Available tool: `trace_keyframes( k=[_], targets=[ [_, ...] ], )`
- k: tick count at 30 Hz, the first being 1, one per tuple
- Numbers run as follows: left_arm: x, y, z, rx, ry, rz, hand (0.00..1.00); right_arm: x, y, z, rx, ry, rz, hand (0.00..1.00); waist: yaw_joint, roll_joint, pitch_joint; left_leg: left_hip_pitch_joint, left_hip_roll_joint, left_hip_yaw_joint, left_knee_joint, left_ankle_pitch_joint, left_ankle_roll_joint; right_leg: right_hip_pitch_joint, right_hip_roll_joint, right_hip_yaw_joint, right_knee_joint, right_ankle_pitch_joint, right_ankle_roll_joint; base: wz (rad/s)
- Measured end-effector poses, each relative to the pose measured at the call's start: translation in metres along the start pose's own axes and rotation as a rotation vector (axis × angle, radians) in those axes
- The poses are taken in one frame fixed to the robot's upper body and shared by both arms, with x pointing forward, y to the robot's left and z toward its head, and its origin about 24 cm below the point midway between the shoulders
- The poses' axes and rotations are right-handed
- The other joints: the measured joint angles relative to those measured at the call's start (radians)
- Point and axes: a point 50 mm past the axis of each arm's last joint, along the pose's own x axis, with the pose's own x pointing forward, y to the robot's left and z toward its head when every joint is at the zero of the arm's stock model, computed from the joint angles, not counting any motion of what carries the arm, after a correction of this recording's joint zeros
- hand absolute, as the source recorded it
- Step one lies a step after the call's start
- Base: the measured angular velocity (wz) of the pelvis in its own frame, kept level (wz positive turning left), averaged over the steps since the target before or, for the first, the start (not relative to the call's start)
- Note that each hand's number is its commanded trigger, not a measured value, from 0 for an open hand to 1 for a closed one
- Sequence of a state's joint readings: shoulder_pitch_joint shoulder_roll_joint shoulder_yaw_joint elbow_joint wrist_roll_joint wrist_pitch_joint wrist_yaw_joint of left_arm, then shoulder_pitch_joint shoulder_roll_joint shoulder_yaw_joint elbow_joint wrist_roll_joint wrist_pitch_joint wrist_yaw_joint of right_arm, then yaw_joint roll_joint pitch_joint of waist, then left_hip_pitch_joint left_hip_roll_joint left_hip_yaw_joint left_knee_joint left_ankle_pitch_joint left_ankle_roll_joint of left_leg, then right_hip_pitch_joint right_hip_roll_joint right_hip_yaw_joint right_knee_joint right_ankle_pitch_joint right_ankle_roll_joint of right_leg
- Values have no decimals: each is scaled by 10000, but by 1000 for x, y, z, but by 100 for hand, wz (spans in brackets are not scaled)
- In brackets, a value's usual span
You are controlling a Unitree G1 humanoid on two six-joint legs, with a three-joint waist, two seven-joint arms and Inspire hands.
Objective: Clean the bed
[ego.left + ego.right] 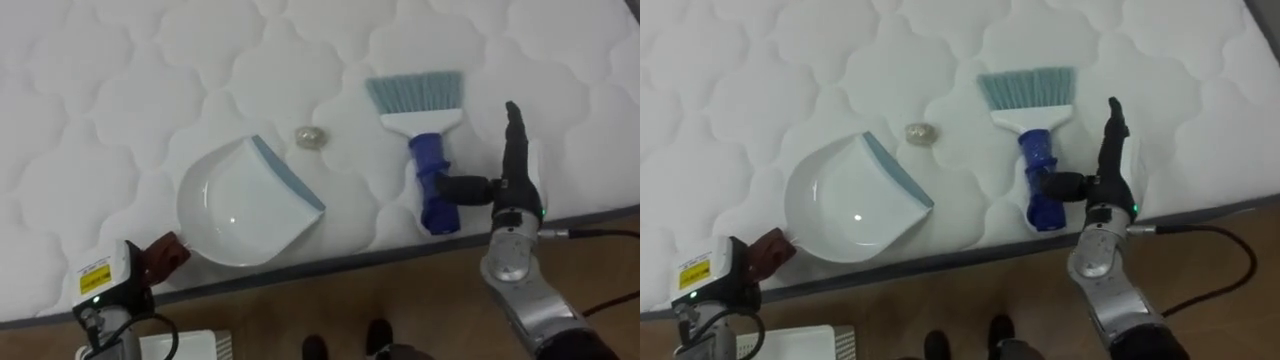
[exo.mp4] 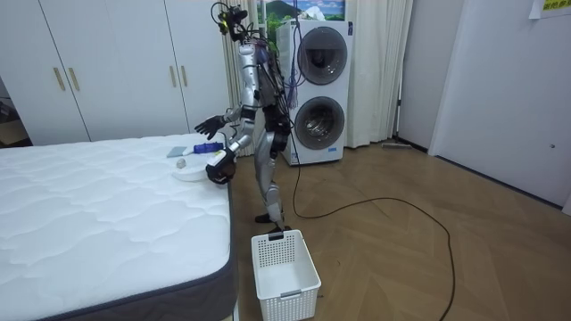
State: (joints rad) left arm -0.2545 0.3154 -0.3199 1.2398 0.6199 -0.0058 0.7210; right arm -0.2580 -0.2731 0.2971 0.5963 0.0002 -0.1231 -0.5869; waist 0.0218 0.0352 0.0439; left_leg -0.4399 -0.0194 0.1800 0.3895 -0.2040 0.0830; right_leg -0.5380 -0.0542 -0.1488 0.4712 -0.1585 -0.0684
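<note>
Bed (image 1: pixel 100 100) near edge: dustpan (image 1: pixel 240 205) mouth faces scrap (image 1: pixel 312 137), brush (image 1: pixel 428 150) just beyond, set for sweeping | right robot hand (image 1: pixel 515 160) wide, straight fingers beside brush handle, thumb touching it | left robot hand (image 1: pixel 130 290) at dustpan handle, grip: closed

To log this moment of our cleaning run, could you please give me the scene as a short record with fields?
Mattress: white, quilted
Dustpan: white, near the mattress edge
Brush: blue handle, bristles away from the robot
Scrap: small, crumpled, between dustpan and brush
Right hand: open, beside the brush handle
Left hand: by the dustpan's handle
Basket: white, on the floor beside the bed
</note>
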Motion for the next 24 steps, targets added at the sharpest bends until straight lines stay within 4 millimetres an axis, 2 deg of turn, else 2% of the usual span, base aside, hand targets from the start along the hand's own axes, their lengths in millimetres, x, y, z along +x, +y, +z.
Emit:
trace_keyframes(
  k=[7, 10, 20, 24],
  targets=[
    [2, 0, 4, -76, -55, -81, 100, -2, 6, 0, -38, -20, 511, 0, 92, -13, 10, -32, -2, -48, -43, 0, 0, 4, -32, -163, -69, 1, -1, 3],
    [2, 1, 5, -87, -82, -60, 100, -5, 12, 0, 21, 37, 930, 0, 107, -28, 57, -32, -2, -40, -37, 0, 0, 9, -40, -182, -66, 0, 0, 0],
    [3, 0, 10, -493, -14, -271, 100, -10, 19, -25, -410, 1162, 1453, 0, 120, 108, 193, -58, -12, -34, -76, -3, 4, -19, -61, -217, -56, -1, -2, 0],
    [4, 0, 11, -530, -8, -341, 100, -11, 18, -33, -697, 1492, 1444, 0, 126, 124, 201, -100, -10, -35, -74, -3, 3, -49, -54, -217, -73, -3, -5, 0]
  ],
)
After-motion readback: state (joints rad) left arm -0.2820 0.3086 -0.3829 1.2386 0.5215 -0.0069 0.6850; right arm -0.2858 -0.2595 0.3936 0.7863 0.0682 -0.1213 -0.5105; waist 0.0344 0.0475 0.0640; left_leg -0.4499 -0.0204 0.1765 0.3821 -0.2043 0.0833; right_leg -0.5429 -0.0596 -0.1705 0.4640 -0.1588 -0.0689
